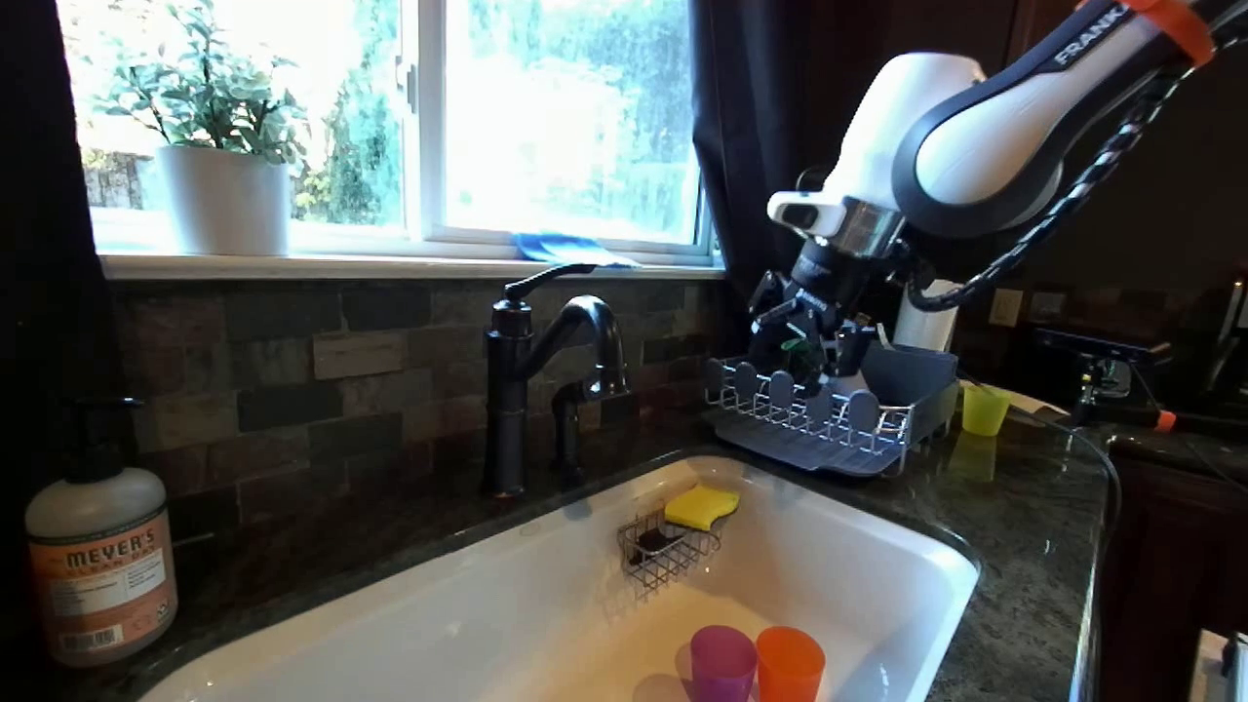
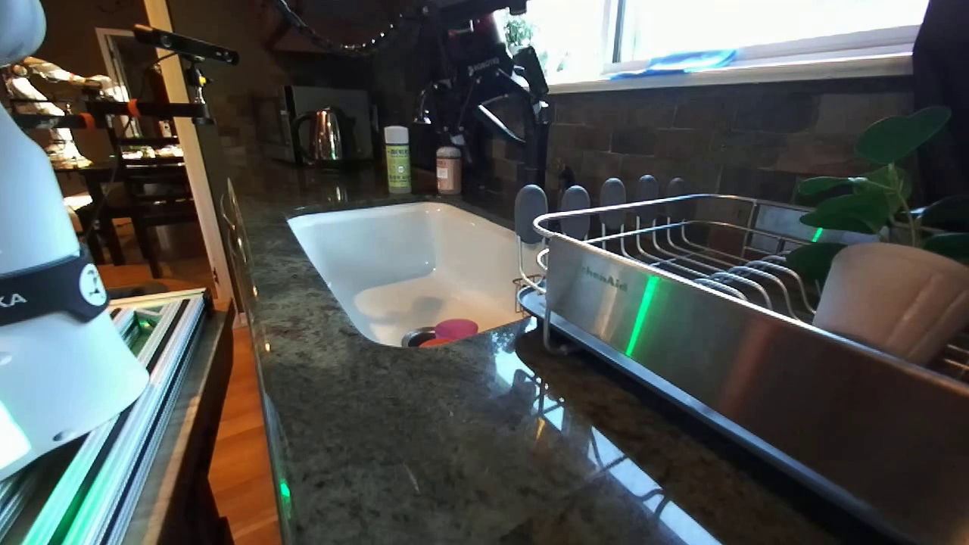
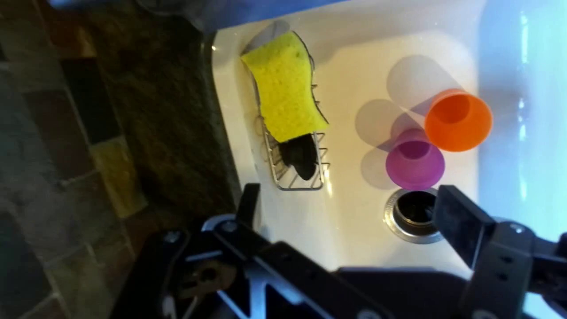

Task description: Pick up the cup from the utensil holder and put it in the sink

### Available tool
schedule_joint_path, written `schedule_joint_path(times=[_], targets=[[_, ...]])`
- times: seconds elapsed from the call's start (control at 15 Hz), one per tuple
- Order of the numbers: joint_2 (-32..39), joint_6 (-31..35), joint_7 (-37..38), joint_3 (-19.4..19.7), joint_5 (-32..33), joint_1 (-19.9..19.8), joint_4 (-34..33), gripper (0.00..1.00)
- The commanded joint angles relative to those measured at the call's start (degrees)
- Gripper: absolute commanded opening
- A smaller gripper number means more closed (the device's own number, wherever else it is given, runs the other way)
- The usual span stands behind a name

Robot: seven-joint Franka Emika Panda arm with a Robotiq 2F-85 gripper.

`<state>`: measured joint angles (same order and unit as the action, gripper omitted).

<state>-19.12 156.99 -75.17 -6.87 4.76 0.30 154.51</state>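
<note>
A purple cup [image 1: 723,663] and an orange cup [image 1: 791,665] stand side by side in the white sink [image 1: 936,624]. In the wrist view the purple cup [image 3: 415,166] is next to the drain and the orange cup [image 3: 460,124] touches or nearly touches it. A yellow-green cup [image 1: 985,409] stands on the counter beside the dish rack [image 1: 809,414]. A grey bin [image 1: 912,370] at the rack's end may be the utensil holder; its inside is hidden. My gripper [image 3: 352,210] is open and empty, pointing down above the sink, apart from the cups.
A yellow sponge [image 3: 285,88] lies on a wire caddy [image 3: 297,188] on the sink wall. A black faucet [image 1: 507,409] stands behind the sink. A potted plant [image 2: 893,295] is in the rack. Soap bottles [image 2: 398,159] stand at the sink's far end.
</note>
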Motion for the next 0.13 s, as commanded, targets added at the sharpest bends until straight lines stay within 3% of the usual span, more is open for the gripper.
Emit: schedule_joint_path(times=[0.0, 0.07], targets=[[-1.78, -0.22, 2.58, 3.5, 3.4, 2.72, 0.39, 1.0], [-2.36, -0.23, 2.5, 4.03, 3.44, 3.2, 0.48, 1.0]])
